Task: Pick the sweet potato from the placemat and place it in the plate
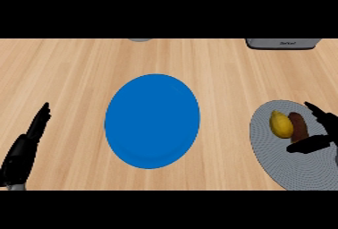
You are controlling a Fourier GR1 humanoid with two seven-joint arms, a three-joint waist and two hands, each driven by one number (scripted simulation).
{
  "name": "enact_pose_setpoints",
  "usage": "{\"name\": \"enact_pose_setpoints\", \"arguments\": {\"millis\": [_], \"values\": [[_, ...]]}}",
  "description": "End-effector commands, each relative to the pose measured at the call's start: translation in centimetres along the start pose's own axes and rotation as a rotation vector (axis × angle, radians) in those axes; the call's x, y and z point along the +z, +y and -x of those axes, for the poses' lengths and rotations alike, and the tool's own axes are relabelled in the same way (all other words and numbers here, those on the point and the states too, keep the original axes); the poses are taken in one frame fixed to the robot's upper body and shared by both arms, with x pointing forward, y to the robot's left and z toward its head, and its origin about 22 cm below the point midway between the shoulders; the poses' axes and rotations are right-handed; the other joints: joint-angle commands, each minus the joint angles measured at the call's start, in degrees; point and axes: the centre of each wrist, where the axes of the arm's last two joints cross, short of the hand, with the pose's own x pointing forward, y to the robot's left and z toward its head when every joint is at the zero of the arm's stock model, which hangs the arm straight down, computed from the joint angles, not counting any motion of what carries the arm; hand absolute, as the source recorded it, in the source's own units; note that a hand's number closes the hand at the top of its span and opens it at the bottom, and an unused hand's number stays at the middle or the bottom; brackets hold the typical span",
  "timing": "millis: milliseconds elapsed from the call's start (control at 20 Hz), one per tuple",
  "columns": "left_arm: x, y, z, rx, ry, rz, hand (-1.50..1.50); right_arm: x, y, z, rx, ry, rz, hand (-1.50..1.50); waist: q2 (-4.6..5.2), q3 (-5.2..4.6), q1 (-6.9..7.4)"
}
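Nearest the lower edge, at about eight o'clock in the head view, the left hand (26, 145) rests with its fingers straight and pointing up toward twelve, holding nothing; its wrist is cut off by the bottom of the view. Bare wooden worktop (66, 71) lies around it.

At about four o'clock the right hand (318, 134) is spread wide, its fingers reaching up toward eleven and its thumb jutting out toward nine, with the palm partly lost past the right edge. It sits over the right part of the grey round placemat (277, 152), whose right side and lower rim are also cut off or covered. Between the thumb and the fingers lies the sweet potato (298, 126), a dark reddish-brown shape standing lengthwise; its lower end is hidden behind the thumb, and whether any finger actually touches it is hard to make out. Just beside it at nine o'clock, seemingly touching along its length, lies a yellow lemon (281, 124), fully in sight on the placemat.

Well apart toward nine o'clock, in the middle of the view, sits the blue plate (152, 120). At one o'clock a grey appliance (282, 43) is cropped by the top edge, and at twelve only a sliver of a grey round object (139, 40) shows.
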Motion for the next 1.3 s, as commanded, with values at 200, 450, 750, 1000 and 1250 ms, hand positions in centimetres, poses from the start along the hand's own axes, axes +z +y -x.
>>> {"name": "enact_pose_setpoints", "arguments": {"millis": [200,450,750,1000,1250], "values": [[0.0,-0.2,0.4,-0.001,-0.004,-0.01,0.0,-1.0,1.4,2.9,-0.046,-0.094,0.026,1.5,0.02,0.01,-0.06],[-1.1,-1.3,-0.5,0.005,-0.001,0.003,0.0,-1.7,0.0,0.8,-0.017,-0.091,0.046,1.5,0.0,0.0,-0.07],[-0.8,-1.1,-0.3,0.006,-0.049,0.034,0.0,-2.1,-0.9,-7.8,0.43,-0.398,0.0,1.5,0.82,0.01,4.32],[-1.7,-0.8,0.1,0.009,-0.022,0.039,0.0,-3.3,-0.3,-10.4,0.566,-0.58,0.089,1.5,0.86,0.09,2.31],[-1.1,-0.7,0.7,0.006,-0.02,0.021,0.0,-4.3,0.4,-11.5,0.481,-0.691,0.235,1.5,0.49,0.06,1.34]]}}
